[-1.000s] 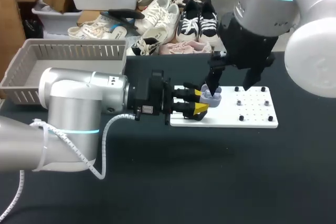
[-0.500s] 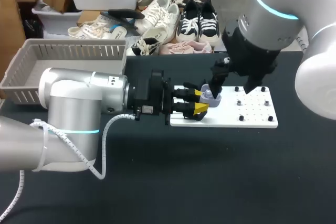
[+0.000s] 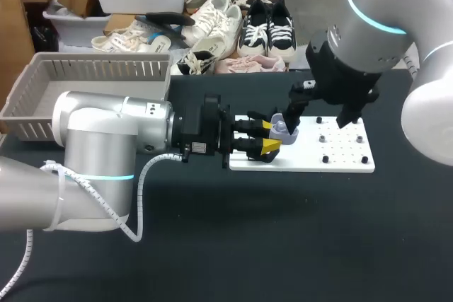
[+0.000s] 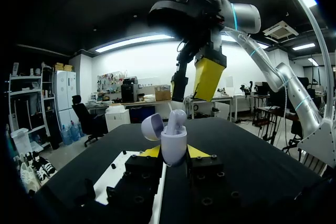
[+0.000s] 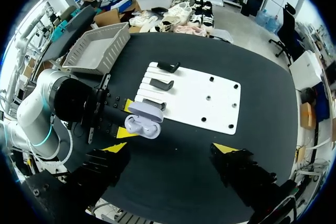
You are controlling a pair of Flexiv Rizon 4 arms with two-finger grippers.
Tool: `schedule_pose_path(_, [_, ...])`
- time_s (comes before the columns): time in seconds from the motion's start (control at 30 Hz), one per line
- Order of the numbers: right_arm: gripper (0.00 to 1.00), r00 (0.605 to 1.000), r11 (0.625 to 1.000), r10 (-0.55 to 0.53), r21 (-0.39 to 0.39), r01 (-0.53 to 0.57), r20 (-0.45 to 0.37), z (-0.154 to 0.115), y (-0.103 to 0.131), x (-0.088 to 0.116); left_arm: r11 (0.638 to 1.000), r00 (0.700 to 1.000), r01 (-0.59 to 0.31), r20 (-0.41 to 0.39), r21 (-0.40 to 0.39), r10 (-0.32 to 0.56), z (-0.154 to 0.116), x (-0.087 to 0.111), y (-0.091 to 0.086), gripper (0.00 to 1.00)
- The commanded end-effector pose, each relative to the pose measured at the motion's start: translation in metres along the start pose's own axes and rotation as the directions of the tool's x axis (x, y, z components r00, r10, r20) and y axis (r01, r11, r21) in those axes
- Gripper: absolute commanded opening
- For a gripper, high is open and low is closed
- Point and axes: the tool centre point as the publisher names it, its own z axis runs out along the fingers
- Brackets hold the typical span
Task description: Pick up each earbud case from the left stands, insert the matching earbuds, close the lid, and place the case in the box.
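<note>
Left gripper (image 3: 267, 137) clamps the open case (image 4: 174, 142). Right gripper (image 3: 322, 112), spread wide and empty, should press the lid (image 4: 152, 128) squarely shut.

- The earbud case (image 4: 174, 148) is showing smooth, glossy lilac plastic, catching light on its open lid.
- The table (image 3: 212, 245) is looking matt black, flat and dull.
- The white board (image 3: 347, 165) on the right is appearing smooth and matt, like plastic.
- The left arm (image 3: 99, 139) is gleaming with a satin silver shell.
- The basket (image 3: 106, 68) at the far left is looking like dull grey plastic.
</note>
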Motion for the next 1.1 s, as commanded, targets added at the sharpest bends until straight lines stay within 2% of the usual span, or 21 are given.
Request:
schedule_pose_path(0.03, [1.0, 1.0, 1.0, 0.009, 0.006, -0.009, 0.002, 0.005, -0.002, -0.001, 1.0, 1.0, -0.002, 0.002, -0.005, 0.002, 0.0, 0.0, -0.001, 0.0])
schedule_pose_path(1.1, [1.0, 0.999, 1.0, 0.026, 0.012, -0.025, -0.023, 0.019, -0.002, -0.012, 1.0, 1.0, -0.002, 0.002, -0.005, 0.002, 0.0, 0.0, -0.001, 0.0])
